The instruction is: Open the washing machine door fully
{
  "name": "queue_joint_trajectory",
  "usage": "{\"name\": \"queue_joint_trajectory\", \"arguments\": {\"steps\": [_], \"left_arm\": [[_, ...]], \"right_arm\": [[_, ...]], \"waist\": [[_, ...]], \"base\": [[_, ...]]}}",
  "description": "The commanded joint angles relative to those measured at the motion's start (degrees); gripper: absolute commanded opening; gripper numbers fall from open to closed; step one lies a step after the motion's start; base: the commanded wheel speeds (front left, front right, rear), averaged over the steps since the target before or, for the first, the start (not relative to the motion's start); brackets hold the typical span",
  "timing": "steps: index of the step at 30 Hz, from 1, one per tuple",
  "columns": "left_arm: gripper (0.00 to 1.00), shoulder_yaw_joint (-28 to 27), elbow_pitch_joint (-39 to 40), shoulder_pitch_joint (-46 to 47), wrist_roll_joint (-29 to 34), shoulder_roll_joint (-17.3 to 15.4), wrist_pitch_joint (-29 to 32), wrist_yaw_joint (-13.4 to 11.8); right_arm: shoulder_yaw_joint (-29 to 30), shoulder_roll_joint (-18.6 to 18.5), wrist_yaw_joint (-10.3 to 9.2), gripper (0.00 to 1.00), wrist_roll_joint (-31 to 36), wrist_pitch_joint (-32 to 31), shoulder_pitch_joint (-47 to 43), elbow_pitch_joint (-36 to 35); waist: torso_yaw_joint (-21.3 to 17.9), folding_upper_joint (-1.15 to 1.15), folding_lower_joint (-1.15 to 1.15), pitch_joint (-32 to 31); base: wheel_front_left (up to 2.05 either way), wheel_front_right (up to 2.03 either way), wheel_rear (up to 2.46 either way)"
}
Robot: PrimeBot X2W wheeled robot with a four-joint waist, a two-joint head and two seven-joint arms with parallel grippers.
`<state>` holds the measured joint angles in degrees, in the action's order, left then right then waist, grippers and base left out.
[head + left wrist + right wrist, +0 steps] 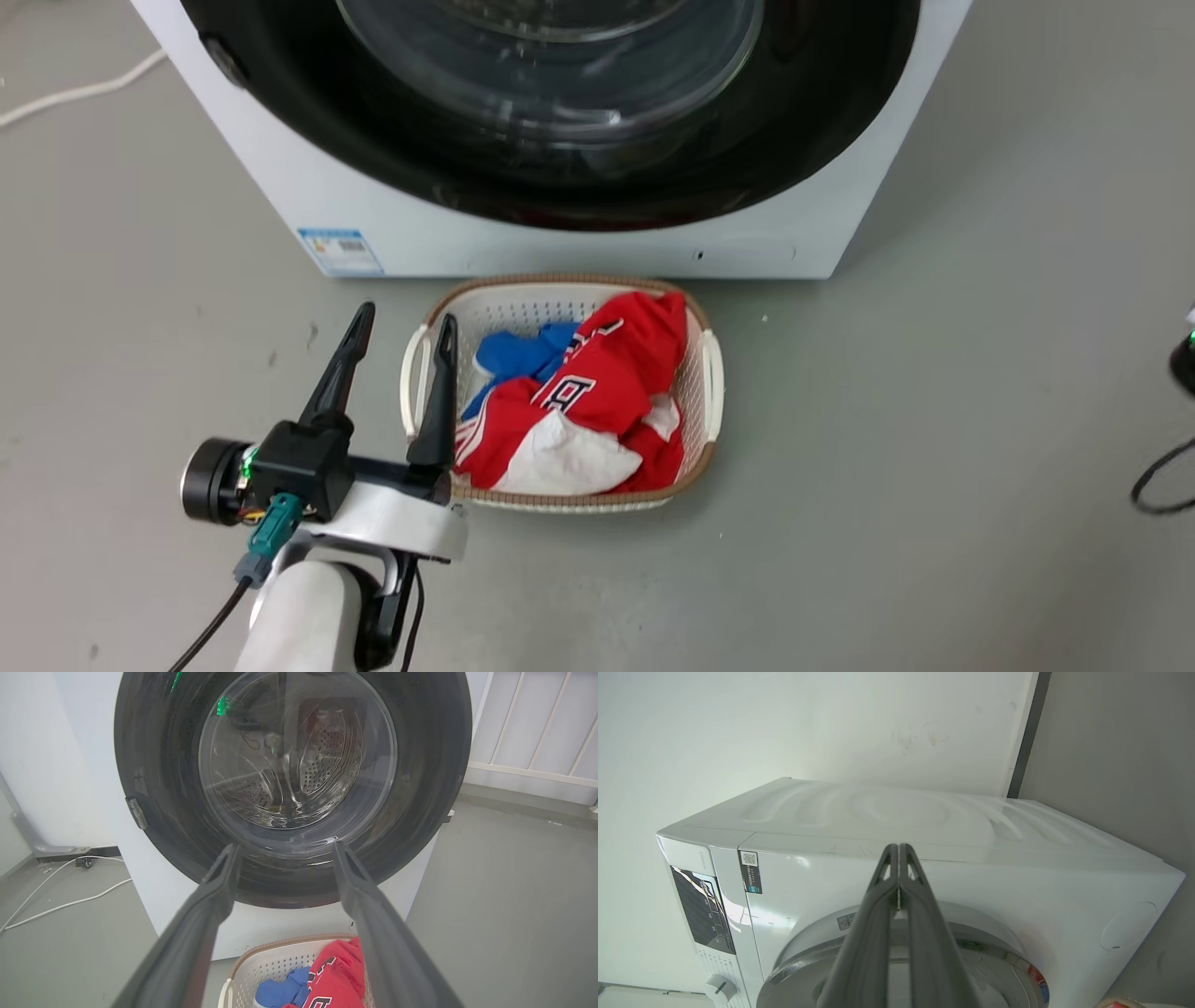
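The white washing machine [579, 247] stands ahead on the grey floor. Its door [373, 131], a glossy black disc with a clear glass window, lies flat against the front. My left gripper [406, 317] is open and empty, held over the left rim of the basket, short of the machine. In the left wrist view the left gripper [285, 845] points at the lower part of the door [159, 765], with the steel drum behind the glass. My right gripper [899, 847] is shut, its fingers lying over the door's silvery rim [999, 947] and the machine's white side [924, 821].
A white woven basket [714, 373] with red, white and blue clothes [607, 392] sits on the floor right before the machine. A white cable [70, 900] runs along the floor at the left. A black cable [1158, 476] lies at the far right.
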<state>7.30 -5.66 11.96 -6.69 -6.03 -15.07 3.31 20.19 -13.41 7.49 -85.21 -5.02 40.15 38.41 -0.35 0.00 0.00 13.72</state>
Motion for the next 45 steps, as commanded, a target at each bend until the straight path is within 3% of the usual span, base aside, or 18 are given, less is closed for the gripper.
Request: {"name": "queue_joint_trajectory", "arguments": {"steps": [1,7,14,23,34,45], "left_arm": [[1.00,0.34,0.63,1.40,0.45,0.33,-0.15,0.00],[1.00,0.88,3.04,3.76,1.02,0.97,-0.15,0.21],[1.00,1.34,4.91,5.45,1.33,1.65,-0.15,0.19],[1.00,1.88,5.58,7.54,1.01,2.30,-0.15,0.16],[1.00,1.92,5.79,9.11,0.96,2.74,-0.15,0.32],[1.00,2.49,4.47,9.01,1.32,2.94,-0.14,0.69]], "right_arm": [[-0.26,-1.93,0.01,0.00,0.55,-1.03,3.69,3.01],[-3.37,-6.77,0.01,0.00,2.61,-8.05,16.14,12.25],[-10.40,-9.62,0.01,0.00,8.71,-18.15,27.80,19.69],[-15.81,-7.59,0.01,0.00,14.61,-24.47,38.26,24.59],[-17.54,-5.50,0.01,0.00,16.19,-30.02,41.65,24.97],[-16.77,-6.26,0.01,0.00,14.40,-39.95,37.23,24.37]], "waist": [[1.65,0.00,0.00,3.46],[3.47,0.00,0.00,7.48],[4.98,0.00,0.00,10.83],[6.65,0.00,0.00,14.91],[7.63,0.00,0.00,17.95],[6.96,0.00,0.00,16.49]], "base": [[0.00,0.00,0.00],[0.00,0.00,0.00],[0.00,0.00,0.00],[0.00,0.00,0.00],[0.00,0.00,0.00],[0.00,0.00,0.00]]}}
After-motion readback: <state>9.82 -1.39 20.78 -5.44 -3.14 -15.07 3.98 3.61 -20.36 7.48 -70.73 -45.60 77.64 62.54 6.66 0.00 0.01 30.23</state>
